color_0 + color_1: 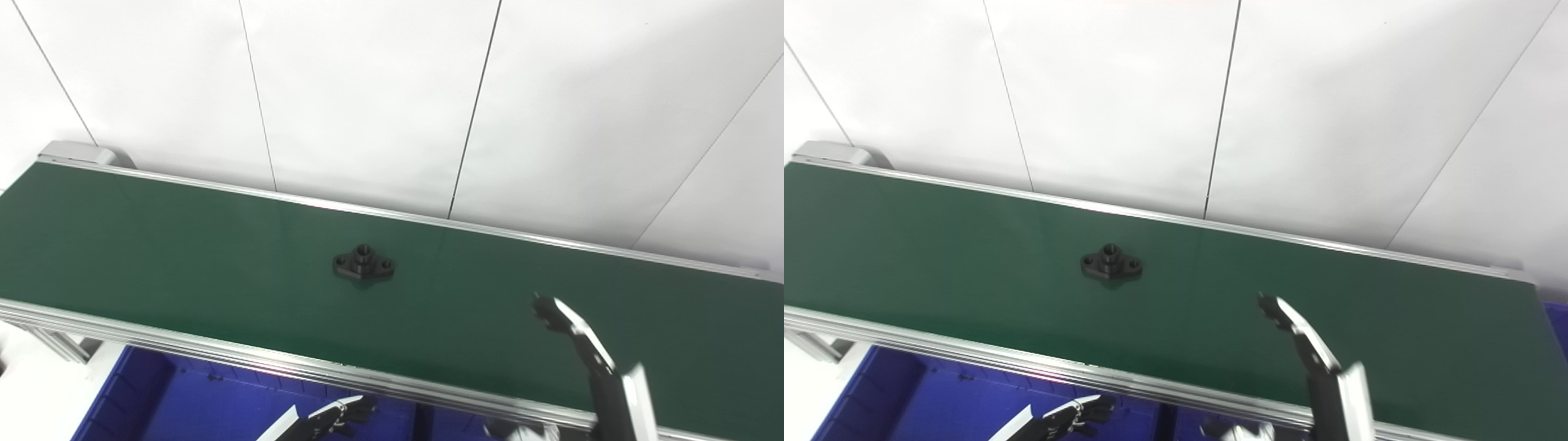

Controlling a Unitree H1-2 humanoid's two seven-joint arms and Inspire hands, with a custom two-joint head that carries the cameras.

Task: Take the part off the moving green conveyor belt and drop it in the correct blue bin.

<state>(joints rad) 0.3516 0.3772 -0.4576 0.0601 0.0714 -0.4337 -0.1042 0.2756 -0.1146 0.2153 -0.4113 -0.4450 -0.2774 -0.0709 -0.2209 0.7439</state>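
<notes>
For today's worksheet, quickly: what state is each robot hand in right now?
Left robot hand: low over the blue bin, holding nothing visible; open or shut cannot be told.
Right robot hand: above the conveyor belt, empty, apart from the black part.

R hand (pixel 572 334) raised, fingers extended, L hand (pixel 334 418) low, fingers apart

Lighting was bright and pretty flat, nothing dim anywhere. The white wall (pixel 367 92) came out nearly blown, with only its thin seams showing. The belt (pixel 184 257) had a soft sheen, no hard glare, though its near rail (pixel 245 355) caught a bright streak with a pinkish tint. The part (pixel 363 263) threw just a small faint shadow right under it, so the light looked like it came from overhead. Focus was okay at the middle but everything was a bit soft. My right hand (pixel 572 334) looked a bit smeared at the fingertips. The bin (pixel 202 404) read as saturated blue.
</notes>
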